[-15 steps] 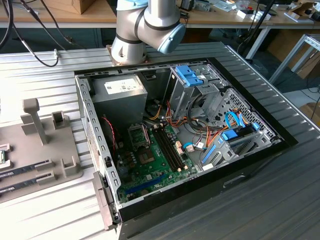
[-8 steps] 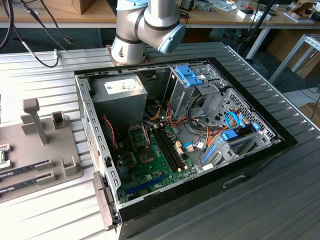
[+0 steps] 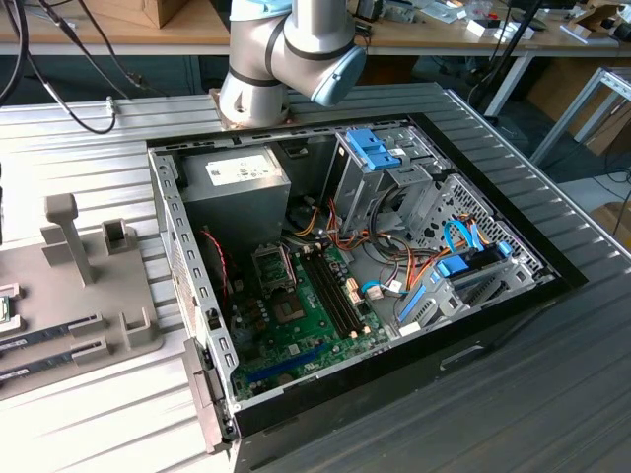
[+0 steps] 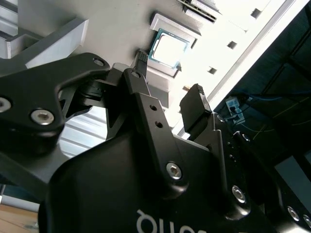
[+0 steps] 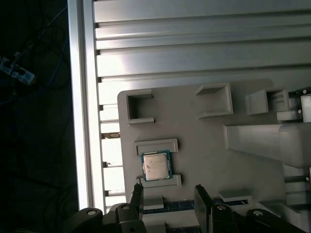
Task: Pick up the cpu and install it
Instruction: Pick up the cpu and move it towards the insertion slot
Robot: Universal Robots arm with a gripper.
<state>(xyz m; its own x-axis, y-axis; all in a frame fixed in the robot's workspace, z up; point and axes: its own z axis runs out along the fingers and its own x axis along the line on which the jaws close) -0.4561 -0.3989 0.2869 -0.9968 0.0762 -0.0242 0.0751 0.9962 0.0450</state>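
i see my gripper (image 4: 169, 75) above the grey holder (image 4: 116, 29), black fingers (image 4: 195, 104) spread apart and holding nothing, the cpu (image 4: 168, 48) lying flat between two raised ledges just beyond the fingertips, untouched, bright desk (image 4: 241, 30) beside the holder

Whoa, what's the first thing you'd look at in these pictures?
Probably the big open computer case in the exterior view, with its green board and colourful wires on show and the robot arm curled at its far end. In the first wrist view, the little shiny square cpu sits in a grey tray, with the black tool open right beside it.
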